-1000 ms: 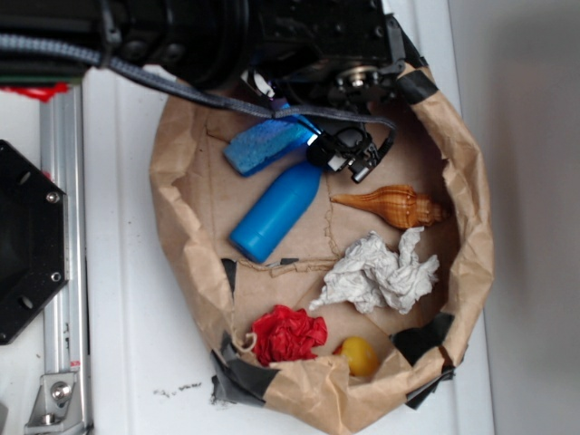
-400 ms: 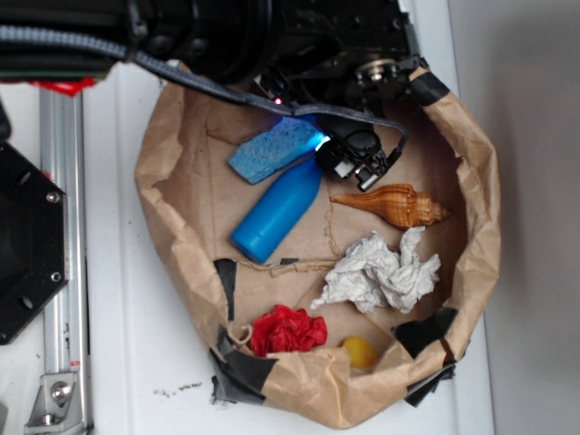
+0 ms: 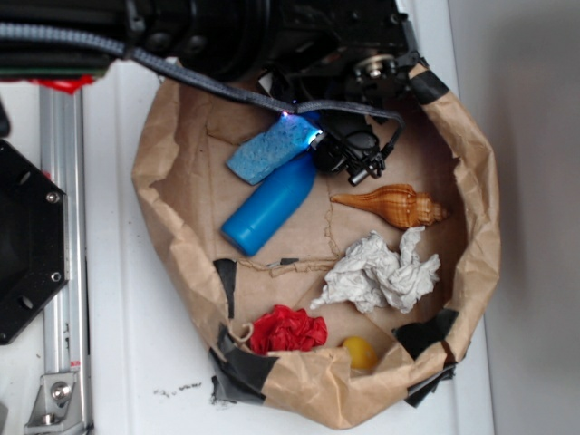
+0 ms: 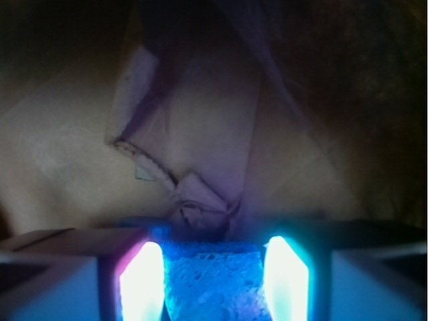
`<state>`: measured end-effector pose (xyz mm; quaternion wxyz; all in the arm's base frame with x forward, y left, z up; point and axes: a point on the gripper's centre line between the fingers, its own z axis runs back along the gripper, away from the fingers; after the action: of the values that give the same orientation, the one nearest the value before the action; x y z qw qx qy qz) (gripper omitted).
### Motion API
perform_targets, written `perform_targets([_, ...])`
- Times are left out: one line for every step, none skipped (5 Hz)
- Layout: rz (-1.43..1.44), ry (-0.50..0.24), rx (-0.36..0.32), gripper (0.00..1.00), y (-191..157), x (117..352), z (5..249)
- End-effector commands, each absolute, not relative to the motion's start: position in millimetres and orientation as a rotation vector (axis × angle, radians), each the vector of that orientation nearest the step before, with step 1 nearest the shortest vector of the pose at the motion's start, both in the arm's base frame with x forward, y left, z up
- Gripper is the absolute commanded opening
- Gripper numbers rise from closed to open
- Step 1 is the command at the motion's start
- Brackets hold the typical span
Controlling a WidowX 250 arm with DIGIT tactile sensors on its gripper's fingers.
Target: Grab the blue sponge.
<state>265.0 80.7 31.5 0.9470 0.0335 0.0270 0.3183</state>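
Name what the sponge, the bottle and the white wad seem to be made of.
Sponge: soft foam, judging by its pitted, speckled surface. Bottle: probably plastic, smooth with an even blue sheen. White wad: crumpled paper or tissue, going by its sharp creases.

blue sponge [image 3: 269, 149] right end hidden under gripper, cut by bottom edge in wrist view, fingers [image 4: 142, 281] glare-blown, yellow ball [image 3: 360, 352] half behind bag rim [image 3: 317, 385]

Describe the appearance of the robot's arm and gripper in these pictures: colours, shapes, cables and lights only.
The arm is black and bulky, with a grey braided cable draped across it. The gripper is black, with a small bright violet-blue light at its tip. In the wrist view its fingers are flat, pale blocks glowing white, blue and pink.
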Motion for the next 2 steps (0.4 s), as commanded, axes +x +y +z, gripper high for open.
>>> perform_targets([0.613,0.011,0.059,0.00,100.9,252.8,42.4])
perform_targets([0.588,-0.006,0.045,0.00,100.2,252.0,45.6])
